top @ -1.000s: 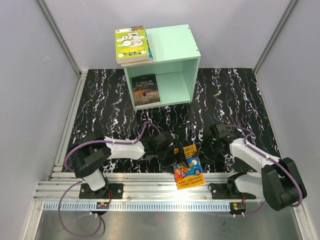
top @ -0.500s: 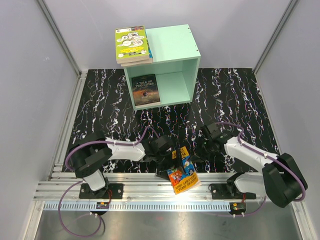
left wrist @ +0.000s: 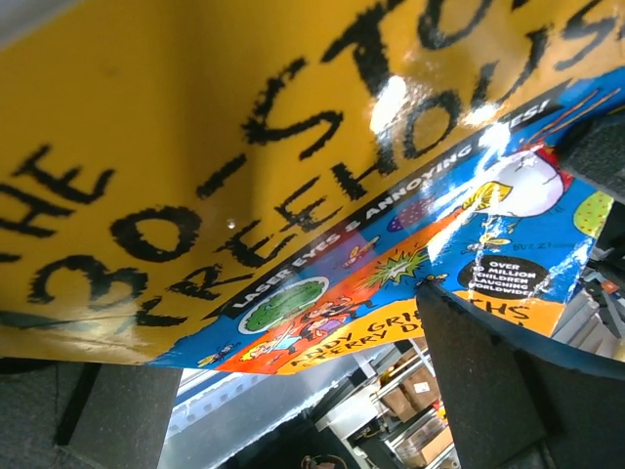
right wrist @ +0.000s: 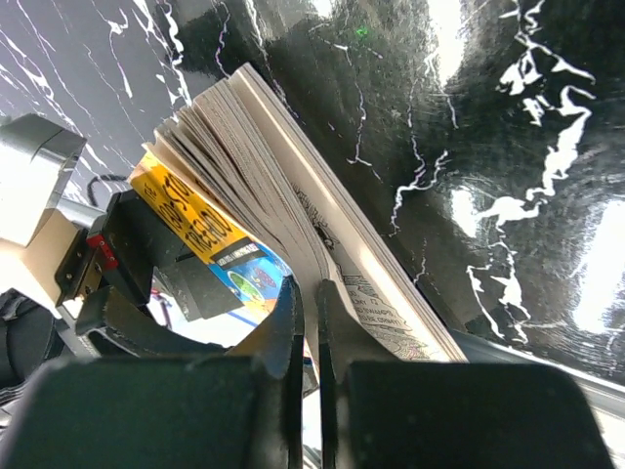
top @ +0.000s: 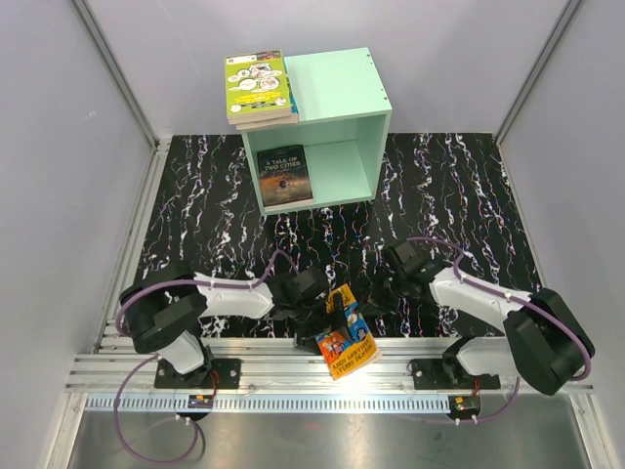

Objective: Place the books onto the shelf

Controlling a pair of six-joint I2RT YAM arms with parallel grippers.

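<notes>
R gripper is clamped right down, jaws pressed together w/ just a hairline slit between them. Its tips sit at the fanned page edge of the book; can't tell whether a page is actually caught. Pages are splayed open in front of it, yellow cover on the far side. From the top cam the R gripper is low over the table, just right of the book. The L gripper comes in from the other side, jaws spread as wide as they go. The left wrist cam is nearly filled by the book, its yellow-and-blue cartoon "Treehouse" cover lying across the gap of the L gripper, one dark finger showing at each bottom corner. In the top view a black finger lies on the cover. The book sits tilted between the two arms at the near edge of the table, its lower end hanging over the rail. Well apart, at the back, stands the shelf, open side facing the arms. The dark book is upright inside it, at the left. A stack, lime-green cover on top, lies on the shelf roof at its left end.
</notes>
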